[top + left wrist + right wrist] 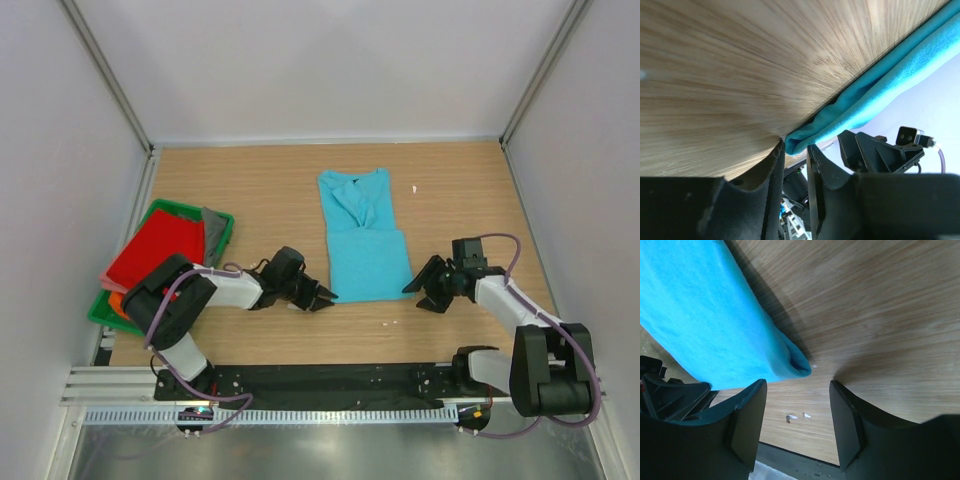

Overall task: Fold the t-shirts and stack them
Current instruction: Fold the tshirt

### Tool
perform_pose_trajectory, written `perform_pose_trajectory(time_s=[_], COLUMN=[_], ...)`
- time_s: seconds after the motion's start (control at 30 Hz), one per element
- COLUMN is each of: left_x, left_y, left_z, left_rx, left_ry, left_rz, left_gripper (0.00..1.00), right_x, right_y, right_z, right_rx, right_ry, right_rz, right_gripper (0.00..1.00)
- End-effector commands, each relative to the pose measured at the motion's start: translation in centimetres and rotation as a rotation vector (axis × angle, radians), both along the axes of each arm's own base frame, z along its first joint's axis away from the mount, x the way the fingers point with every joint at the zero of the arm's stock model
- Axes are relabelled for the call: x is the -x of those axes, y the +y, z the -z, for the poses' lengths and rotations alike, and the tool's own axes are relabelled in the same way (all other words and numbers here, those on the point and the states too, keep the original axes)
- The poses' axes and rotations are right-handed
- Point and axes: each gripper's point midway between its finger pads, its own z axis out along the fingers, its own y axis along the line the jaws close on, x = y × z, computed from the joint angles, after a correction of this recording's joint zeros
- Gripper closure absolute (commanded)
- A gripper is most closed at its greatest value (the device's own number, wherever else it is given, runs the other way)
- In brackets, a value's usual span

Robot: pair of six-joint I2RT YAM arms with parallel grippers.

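The turquoise-blue t-shirt lies folded lengthwise in the middle of the table, collar end far, its near part a doubled rectangle. My left gripper lies low at its near left corner. In the left wrist view the jaws stand narrowly apart with the shirt's corner right at the tips, not clamped. My right gripper is wide open at the near right corner. In the right wrist view the folded corner lies just ahead of the fingers. The red t-shirt and orange t-shirt lie on the green tray.
The green tray stands at the left edge of the table, with a grey cloth on its far right side. Small white scraps lie on the wood near the shirt's front edge. White walls close in the table.
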Motion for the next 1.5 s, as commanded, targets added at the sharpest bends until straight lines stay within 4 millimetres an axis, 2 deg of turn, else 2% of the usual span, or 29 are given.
perform_pose_trajectory(time_s=[0.0, 0.07, 0.2, 0.37, 0.4, 0.43, 0.47, 0.53, 0.63, 0.67, 0.7, 0.77, 0.83, 0.9, 0.93, 1.0, 1.03, 1.1, 1.13, 1.17, 1.23, 1.27, 1.33, 1.47], left_x=[0.4, 0.4, 0.5, 0.9, 1.1, 1.3, 1.4, 1.8, 2.5, 3.2, 3.1, 3.7, 4.3, 4.8, 5.7, 6.4, 7.6, 8.6, 9.3, 9.5, 10.5, 10.6, 11.6, 12.1], left_y=[2.0, 2.0, 1.9, 2.3, 2.4, 2.6, 2.7, 2.9, 3.6, 4.4, 4.4, 4.8, 5.0, 5.0, 5.1, 5.3, 5.5, 5.6, 6.2, 6.2, 7.1, 7.2, 7.9, 8.7], left_z=[2.9, 2.8, 2.7, 2.9, 2.9, 3.0, 2.8, 2.7, 2.1, 2.5, 1.5, 1.3, 0.3, -0.2, -0.6, -1.0, -0.7, -1.5, -1.2, -2.3, -2.3, -3.5, -3.6, -5.1], left_rx=[-0.116, -0.115, -0.117, -0.129, -0.129, -0.13, -0.125, -0.134, -0.131, -0.148, -0.129, -0.137, -0.132, -0.137, -0.147, -0.148, -0.155, -0.136, -0.157, -0.135, -0.181, -0.153, -0.17, -0.153], left_ry=[0.025, 0.022, 0.023, 0.028, 0.031, 0.032, 0.027, 0.023, 0.007, 0.008, -0.021, -0.029, -0.06, -0.089, -0.089, -0.094, -0.083, -0.098, -0.087, -0.115, -0.118, -0.142, -0.131, -0.164], left_rz=[-0.043, -0.041, -0.03, -0.019, -0.02, -0.019, -0.015, 0.003, 0.0, -0.007, -0.01, -0.004, 0.013, 0.027, 0.048, 0.04, 0.054, 0.046, 0.05, 0.047, 0.051, 0.046, 0.049, 0.043], left_gripper=[0.78, 0.81, 1.0, 1.0, 1.0, 1.0, 1.0, 1.0, 1.0, 1.0, 1.0, 1.0, 1.0, 1.0, 1.0, 1.0, 1.0, 1.0, 1.0, 1.0, 1.0, 1.0, 1.0, 1.0], right_x=[-0.2, -0.4, -0.8, -1.3, -1.3, -1.4, -1.3, -1.3, -1.0, -0.8, -0.5, 0.5, 1.6, 2.7, 3.0, 4.1, 4.7, 5.6, 6.3, 6.8, 8.1, 8.5, 9.6, 11.1], right_y=[0.1, 0.1, 0.0, -0.2, 0.0, 0.0, 0.3, 0.3, 0.5, 0.6, 0.9, 1.6, 2.5, 4.3, 4.7, 5.9, 6.0, 6.1, 5.9, 5.8, 5.6, 5.6, 5.6, 5.7], right_z=[0.7, 0.9, 1.5, 1.8, 2.0, 2.0, 1.8, 1.4, 0.3, 0.1, -0.2, -0.7, -0.9, -1.6, -1.9, -2.7, -2.8, -3.6, -3.6, -3.8, -4.3, -4.5, -5.0, -5.6], right_rx=[-0.018, -0.02, -0.014, -0.004, -0.007, -0.004, -0.013, -0.006, 0.011, 0.012, 0.009, 0.004, -0.005, -0.027, -0.026, -0.031, -0.026, -0.028, -0.022, -0.026, -0.027, -0.027, -0.038, -0.07], right_ry=[0.006, 0.004, 0.007, 0.006, 0.01, 0.003, 0.006, 0.004, -0.029, -0.035, -0.039, -0.036, -0.018, -0.021, -0.023, -0.042, -0.024, -0.041, -0.019, -0.015, 0.0, 0.003, 0.004, 0.017], right_rz=[0.032, 0.037, 0.044, 0.035, 0.023, -0.004, -0.022, -0.044, -0.073, -0.084, -0.094, -0.128, -0.149, -0.184, -0.187, -0.222, -0.214, -0.227, -0.228, -0.23, -0.246, -0.251, -0.269, -0.282], right_gripper=[0.41, 0.42, 0.45, 0.51, 0.55, 0.73, 0.85, 0.99, 0.99, 0.99, 0.99, 0.99, 0.99, 0.99, 0.99, 0.99, 0.99, 0.99, 0.99, 0.99, 0.99, 0.99, 0.99, 0.99])
